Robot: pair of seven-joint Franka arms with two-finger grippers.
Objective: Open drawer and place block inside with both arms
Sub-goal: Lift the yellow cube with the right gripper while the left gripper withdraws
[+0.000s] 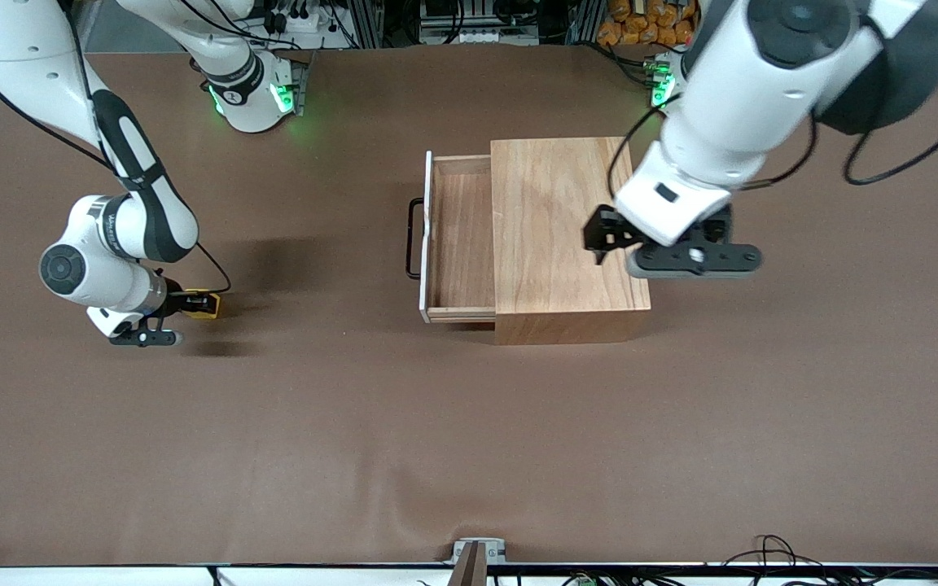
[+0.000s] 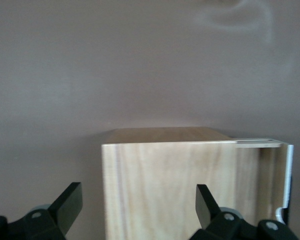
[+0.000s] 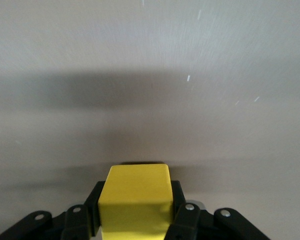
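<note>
1. One drawer [image 1: 461, 240] stands pulled out of one large wooden box [image 1: 567, 236], toward the right arm's end of the table [image 1: 355, 423]; its tray shows bare wood inside.
2. The drawer has a white front edge [image 1: 427, 236] and one black wire handle [image 1: 413, 238] on the side facing the right arm's end.
3. One yellow block [image 3: 135, 200] is pinched between the two fingers of the right tool [image 1: 192, 303], well apart from the box, near the right arm's end of the table.
4. In the right wrist view the black fingers [image 3: 182, 215] press both sides of the block, with the brown table surface just below it.
5. The left tool [image 1: 611, 236] hangs over the box top, at the end away from the drawer, its two fingers spread wide and holding nothing.
6. In the left wrist view the two fingertips [image 2: 65, 202] stand well apart, the box top [image 2: 170, 190] showing between them and the open drawer [image 2: 275, 175] at one end.
7. Two white arms are in view, each with a green-lit base.
</note>
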